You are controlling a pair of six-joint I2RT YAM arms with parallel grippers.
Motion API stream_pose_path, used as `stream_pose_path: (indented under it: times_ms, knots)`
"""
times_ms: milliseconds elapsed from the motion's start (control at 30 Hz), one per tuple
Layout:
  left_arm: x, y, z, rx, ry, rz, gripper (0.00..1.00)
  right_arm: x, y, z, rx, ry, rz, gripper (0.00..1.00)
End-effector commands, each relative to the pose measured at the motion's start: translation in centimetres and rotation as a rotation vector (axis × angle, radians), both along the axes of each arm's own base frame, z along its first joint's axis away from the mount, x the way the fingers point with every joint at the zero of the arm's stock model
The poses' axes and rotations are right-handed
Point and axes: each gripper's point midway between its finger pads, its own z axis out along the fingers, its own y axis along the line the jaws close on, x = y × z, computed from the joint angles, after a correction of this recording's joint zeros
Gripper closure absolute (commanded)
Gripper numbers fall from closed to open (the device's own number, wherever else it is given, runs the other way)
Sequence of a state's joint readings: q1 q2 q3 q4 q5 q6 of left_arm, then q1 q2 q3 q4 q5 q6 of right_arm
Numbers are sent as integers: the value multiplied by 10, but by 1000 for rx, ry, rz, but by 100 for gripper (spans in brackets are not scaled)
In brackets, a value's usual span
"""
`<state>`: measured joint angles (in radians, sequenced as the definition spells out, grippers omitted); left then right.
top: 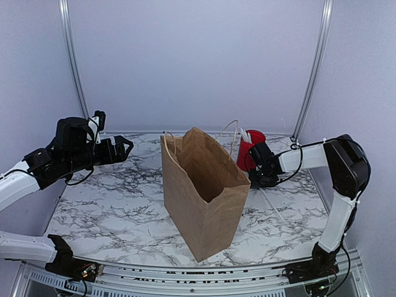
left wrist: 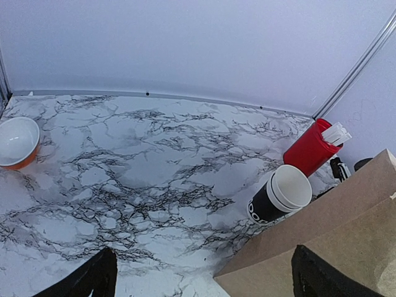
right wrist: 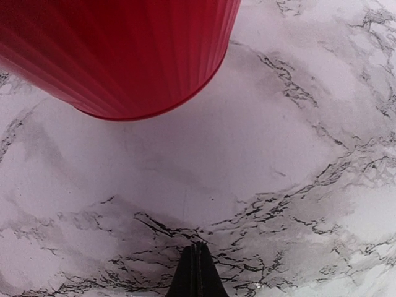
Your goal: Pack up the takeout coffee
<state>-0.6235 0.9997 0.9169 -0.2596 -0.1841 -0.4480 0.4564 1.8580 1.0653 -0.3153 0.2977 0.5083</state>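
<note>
Left gripper (top: 128, 148) spread wide, empty, over the marble table (top: 111, 204).
Glossy orange-and-white bowl (left wrist: 17, 142) at far left.
Kraft paper bag (top: 201, 192) upright, mouth open.
Takeout cups (left wrist: 281, 193), black outer with cream ones nested inside, just beside the bag's far side, near the ribbed red cup (left wrist: 309, 148).
Cups probably light, thin-walled, crushable: grip the black wall below the rim, gently.
Right gripper (right wrist: 197, 272) pressed together, empty.

An open brown paper bag (top: 201, 204) stands upright on the marble desk (top: 105, 210). Behind it, to the right, is a red cup (left wrist: 307, 151) holding white utensils (left wrist: 337, 133). An orange-and-white bowl (left wrist: 17, 143) sits well apart from both.
</note>
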Motion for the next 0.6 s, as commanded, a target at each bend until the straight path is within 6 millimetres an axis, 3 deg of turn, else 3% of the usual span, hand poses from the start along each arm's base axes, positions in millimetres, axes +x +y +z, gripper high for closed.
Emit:
stream_pose_path:
  times_ms: [0,267,567]
  knots:
    - [-1,3,3,8,-9,5,1,-14,-4,1,-29,56,3,100]
    - [-1,4,4,11,-11,7,1,0,-5,66,-2,-95,-8,100]
    - [1,2,4,6,-5,6,1,-4,-13,126,40,-221,-29,100]
